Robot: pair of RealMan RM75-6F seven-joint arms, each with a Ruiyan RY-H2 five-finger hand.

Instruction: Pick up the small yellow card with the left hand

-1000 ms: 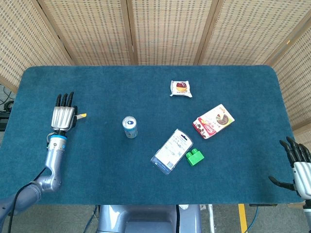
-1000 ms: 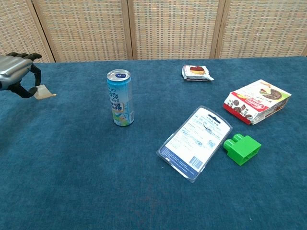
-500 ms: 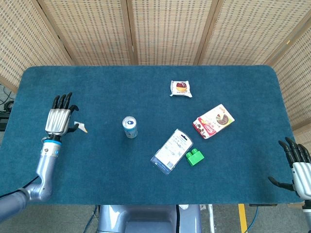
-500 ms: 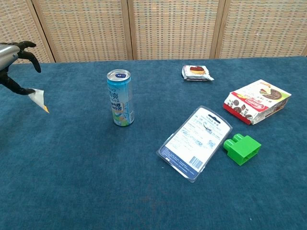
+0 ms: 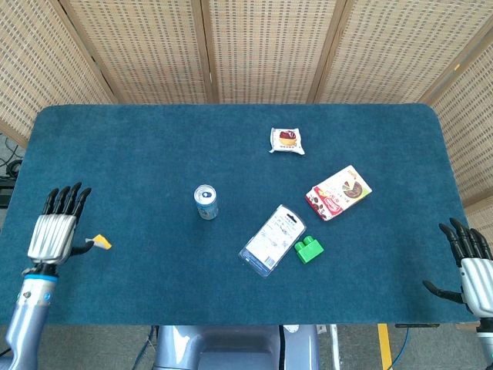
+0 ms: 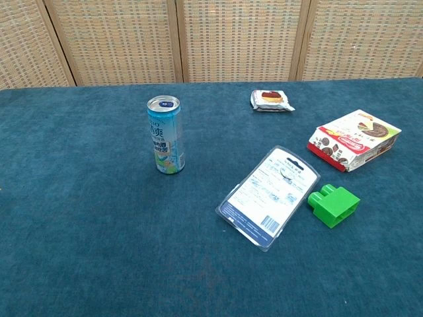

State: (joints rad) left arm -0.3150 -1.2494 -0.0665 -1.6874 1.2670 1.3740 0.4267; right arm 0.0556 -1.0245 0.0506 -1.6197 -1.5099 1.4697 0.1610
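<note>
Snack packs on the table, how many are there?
2. A small wrapped cake lies toward the far side of the table, and a red-and-white snack box lies to the right, beyond the green block. Nothing seems hidden.

Can [image 6: 164,135] upright; blister pack [image 6: 270,196] touching green block [image 6: 332,205]; snack box [image 6: 353,139] behind.

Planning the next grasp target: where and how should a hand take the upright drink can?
Grip the can around its mid-body, hand coming in level from the side. It stands upright, tall and round, so a wrap across the label looks steadier than a grab at the lid. The left hand is open, with the yellow card stuck to its thumb tip; the right hand is empty, but the blister pack lies toward that side.
</note>
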